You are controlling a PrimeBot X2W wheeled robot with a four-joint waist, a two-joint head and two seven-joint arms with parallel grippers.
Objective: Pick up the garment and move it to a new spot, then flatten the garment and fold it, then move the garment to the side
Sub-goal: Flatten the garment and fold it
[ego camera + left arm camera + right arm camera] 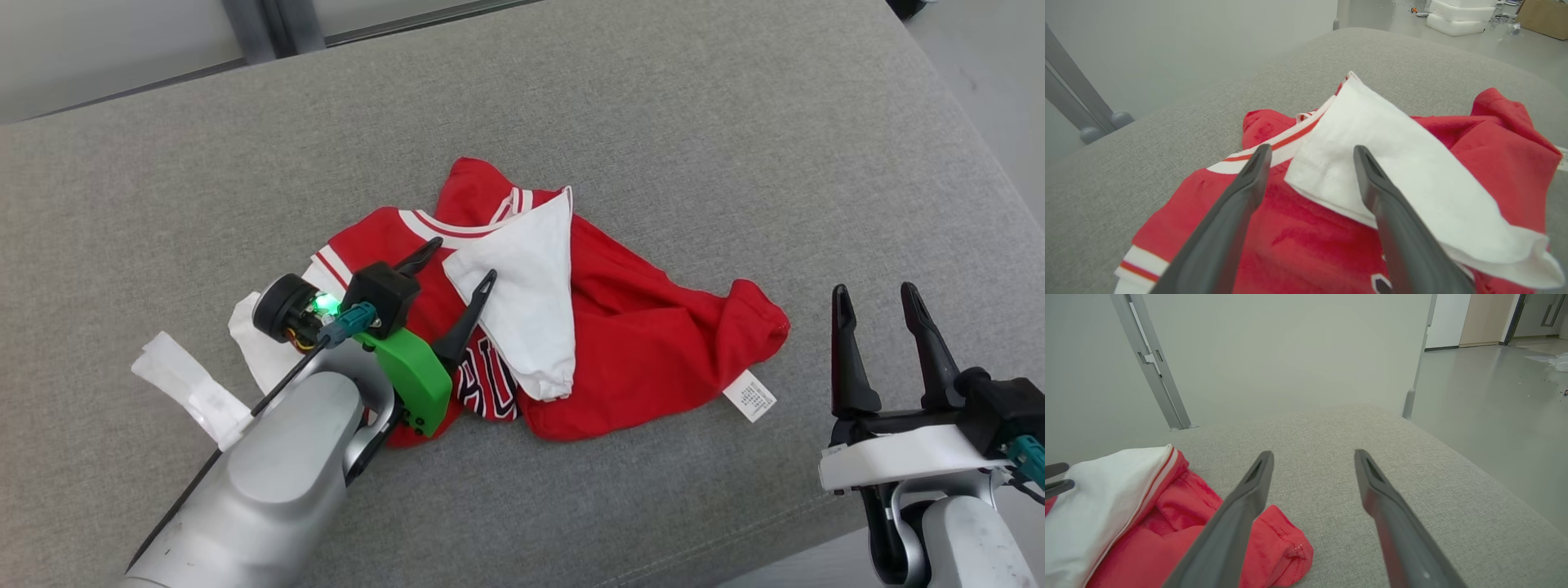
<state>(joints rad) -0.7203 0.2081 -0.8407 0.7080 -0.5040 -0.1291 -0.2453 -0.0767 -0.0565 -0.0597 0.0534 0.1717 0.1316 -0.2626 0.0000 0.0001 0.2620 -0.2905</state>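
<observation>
Left gripper (463, 260) spread wide over crumpled garment (653, 327), lettering (488, 382) half hidden, right gripper (873, 289) agape.

1. The far edge of the grey fabric-covered pad (653, 98) is bare, open to a reach from either side.
2. A crumpled red-and-white jersey (637, 343) heaps up mid-pad. The left pincer (463, 260), jaws spread, hangs over its white fold.
3. A crumpled white scrap (192, 388) hangs on the left arm, just left of the jersey.
4. Bare fabric separates the jersey's right hem from the spread right pincer (874, 289).
</observation>
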